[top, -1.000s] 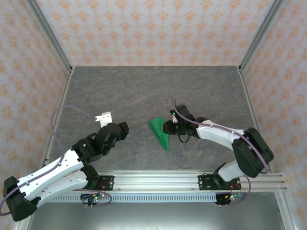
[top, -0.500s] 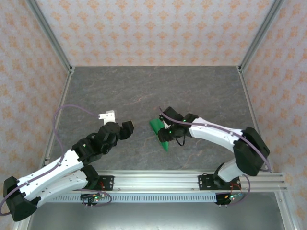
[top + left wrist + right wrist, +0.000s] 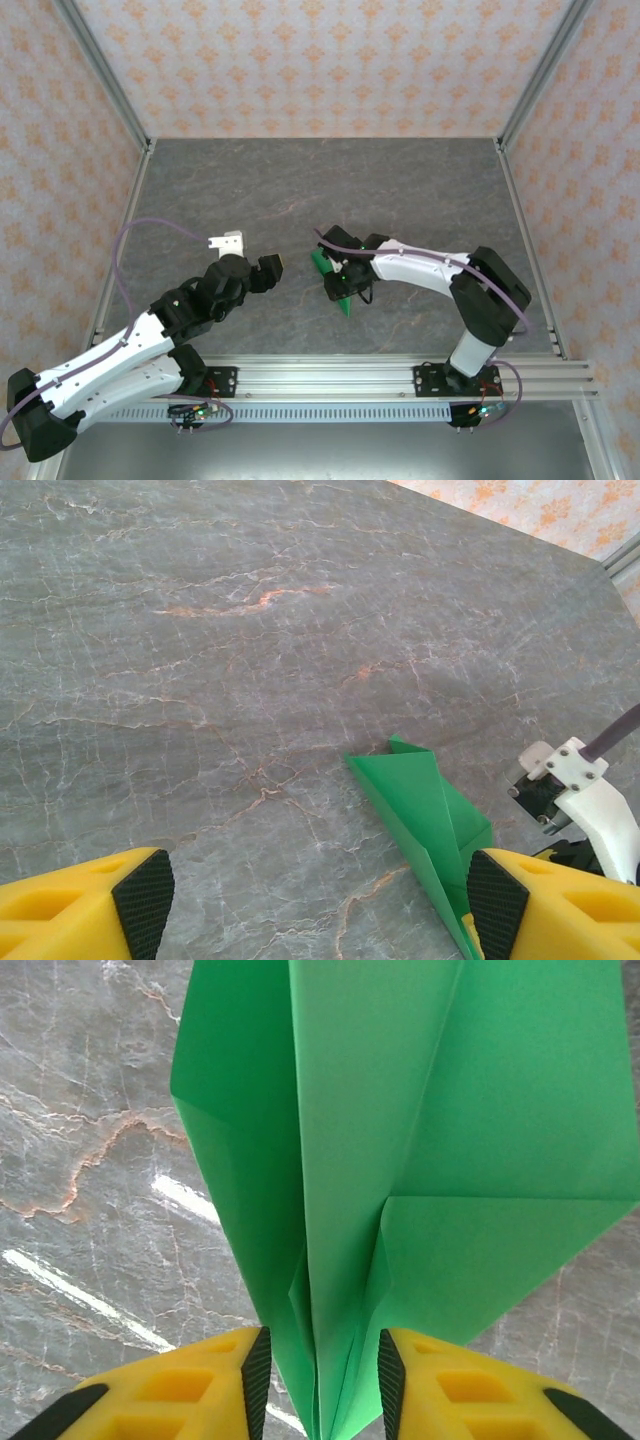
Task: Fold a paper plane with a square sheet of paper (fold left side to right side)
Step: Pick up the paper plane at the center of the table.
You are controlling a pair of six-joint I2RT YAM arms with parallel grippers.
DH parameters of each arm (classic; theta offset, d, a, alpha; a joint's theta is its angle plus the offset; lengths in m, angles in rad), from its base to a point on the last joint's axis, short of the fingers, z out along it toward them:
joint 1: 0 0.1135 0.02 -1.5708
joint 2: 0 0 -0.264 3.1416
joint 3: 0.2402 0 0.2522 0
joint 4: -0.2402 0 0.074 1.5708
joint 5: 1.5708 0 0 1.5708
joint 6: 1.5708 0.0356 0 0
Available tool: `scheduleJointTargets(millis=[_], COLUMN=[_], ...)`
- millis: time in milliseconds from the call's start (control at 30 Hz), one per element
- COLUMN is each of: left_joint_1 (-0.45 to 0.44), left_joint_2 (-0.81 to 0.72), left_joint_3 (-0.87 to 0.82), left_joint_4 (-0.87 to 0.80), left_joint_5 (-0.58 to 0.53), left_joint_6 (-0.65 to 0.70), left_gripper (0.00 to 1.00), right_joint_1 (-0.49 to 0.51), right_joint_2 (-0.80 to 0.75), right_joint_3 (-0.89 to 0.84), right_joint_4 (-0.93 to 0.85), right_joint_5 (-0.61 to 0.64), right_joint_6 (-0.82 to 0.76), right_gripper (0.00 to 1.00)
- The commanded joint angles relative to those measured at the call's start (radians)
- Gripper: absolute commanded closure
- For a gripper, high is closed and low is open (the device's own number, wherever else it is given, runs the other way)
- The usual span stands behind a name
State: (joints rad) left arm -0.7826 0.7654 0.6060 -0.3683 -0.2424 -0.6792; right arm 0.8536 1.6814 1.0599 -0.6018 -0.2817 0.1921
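- Left arm reaches, raised, from its base toward desk (image 3: 420, 190) centre. Left hand (image 3: 263, 270) has its fingers spread wide and released, nothing between them.
- Right arm curls inward, elbow out. Right hand (image 3: 340, 287) is down on the green paper (image 3: 320, 263).
- Green paper is a creased pointed shape at mid-desk, narrow end toward the near edge.
- In the right wrist view the pads (image 3: 258, 1365) flank the narrow end. Clamped or merely straddling: cannot tell.
- Left hand is near the paper, not touching it.

Matt creased paper plane (image 3: 400, 1140) on polished stone-look table (image 3: 200, 630).
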Motion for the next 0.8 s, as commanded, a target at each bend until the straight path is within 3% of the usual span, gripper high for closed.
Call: scheduleJointTargets(millis=[0,600,767], left_joint_1=[0.005,0.005,0.006], left_joint_2=[-0.011,-0.018,-0.037], left_joint_3=[0.011,0.014,0.026], left_joint_4=[0.019,0.014,0.009], left_joint_5=[-0.011,-0.004,0.010], left_joint_6=[0.014,0.022,0.045], left_gripper=[0.20,0.20,0.19], right_joint_1=[0.007,0.006,-0.010], right_joint_2=[0.014,0.091,0.116], right_joint_3=[0.022,0.010,0.030], right_joint_4=[-0.010,0.068,0.072], right_joint_5=[0.038,0.062,0.060], right_joint_6=[-0.006,0.037,0.080], right_gripper=[0.67,0.73,0.84])
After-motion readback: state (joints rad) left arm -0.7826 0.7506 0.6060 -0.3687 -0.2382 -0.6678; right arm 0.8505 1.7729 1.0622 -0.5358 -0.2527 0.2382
